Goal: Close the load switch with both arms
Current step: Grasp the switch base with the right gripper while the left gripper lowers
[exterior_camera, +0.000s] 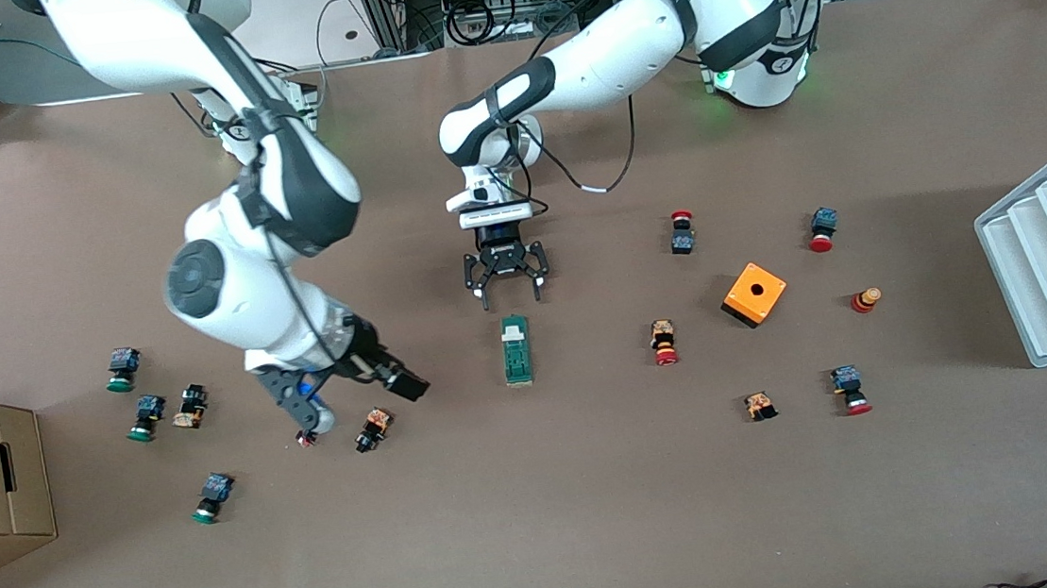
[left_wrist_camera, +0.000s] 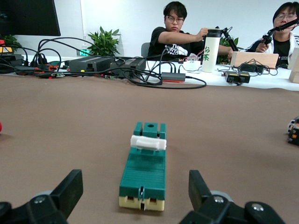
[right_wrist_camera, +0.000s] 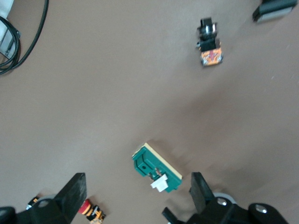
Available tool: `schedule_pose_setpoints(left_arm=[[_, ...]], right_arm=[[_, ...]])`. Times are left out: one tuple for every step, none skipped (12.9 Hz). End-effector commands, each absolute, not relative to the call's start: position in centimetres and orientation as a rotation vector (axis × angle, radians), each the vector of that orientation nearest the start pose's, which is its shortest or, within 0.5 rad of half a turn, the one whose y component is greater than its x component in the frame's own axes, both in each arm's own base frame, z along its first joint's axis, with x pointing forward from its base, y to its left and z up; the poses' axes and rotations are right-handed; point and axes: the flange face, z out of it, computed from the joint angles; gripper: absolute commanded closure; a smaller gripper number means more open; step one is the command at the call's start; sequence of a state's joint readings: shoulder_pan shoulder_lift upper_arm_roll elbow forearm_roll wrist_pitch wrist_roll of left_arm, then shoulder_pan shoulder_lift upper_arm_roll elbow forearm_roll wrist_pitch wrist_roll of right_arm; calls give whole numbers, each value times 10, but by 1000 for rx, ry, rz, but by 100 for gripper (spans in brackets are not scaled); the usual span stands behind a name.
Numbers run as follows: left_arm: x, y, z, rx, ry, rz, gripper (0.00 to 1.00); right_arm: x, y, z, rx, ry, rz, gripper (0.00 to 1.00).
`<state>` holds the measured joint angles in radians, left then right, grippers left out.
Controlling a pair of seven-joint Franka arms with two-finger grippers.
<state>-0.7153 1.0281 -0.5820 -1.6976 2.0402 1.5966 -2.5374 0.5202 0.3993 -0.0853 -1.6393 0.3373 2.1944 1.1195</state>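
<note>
One load switch [exterior_camera: 516, 350] stands upright near the middle of the table [exterior_camera: 600, 515], well away from every edge, its white tab at the top and its cream-coloured end down on the table. Nothing touches it.

The left gripper [exterior_camera: 505, 277] hangs just off the robots' side of the switch, fingers spread wide and empty, lined up with the switch. The right gripper [exterior_camera: 306, 412] sits high over the table toward the right arm's end, close to a small black-and-orange push button [exterior_camera: 372, 429], also wide open and holding nothing.

I judge this to be the approach step: neither arm has made contact, so the closing has not begun. The next move probably calls for one gripper to steady the green body while the other presses the white tab down; the right arm has the longer way to come across.

The left wrist view shows what the front view cannot: the tab [left_wrist_camera: 148, 142] stands raised across the body, with a notched green end next to it, and the switch sits centred between that gripper's fingers [left_wrist_camera: 65, 193]. The right wrist view shows the switch [right_wrist_camera: 156, 169] at a slant. Only the front view shows the orange box [exterior_camera: 754, 294] and the many buttons scattered toward both ends of the table.
</note>
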Motion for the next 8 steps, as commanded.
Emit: schedule_pose_setpoints(left_arm=[[303,-576,73,-2451,-162,-1915,0],[306,-577,71,-2448,-169,-1912,0],[308,-579,72,-2446,-164,-1922,0],[314,-579,71,-2434,-159,-1942,0],[322,-577,68,-2417,-161,-1953,0],[324,-578,68,-2420,-162,-1956,0],[324,-577,65,-2424,-157,-1951,0],[325,-575,61,-2422,-154,-1944,0]], right_arm=[[611,332,395,-2515,1280,95,0],[610,338,391,-2499,1311,93,0],[605,348,389,-2489,1327,95,0],[601,355,388,-2482,1348,102,0],[599,359,387,-2477,1364,103,0],[599,360,387,-2475,1365,106,0],[599,360,387,-2474,1364,107,0],[599,360,387,-2472,1365,110,0]])
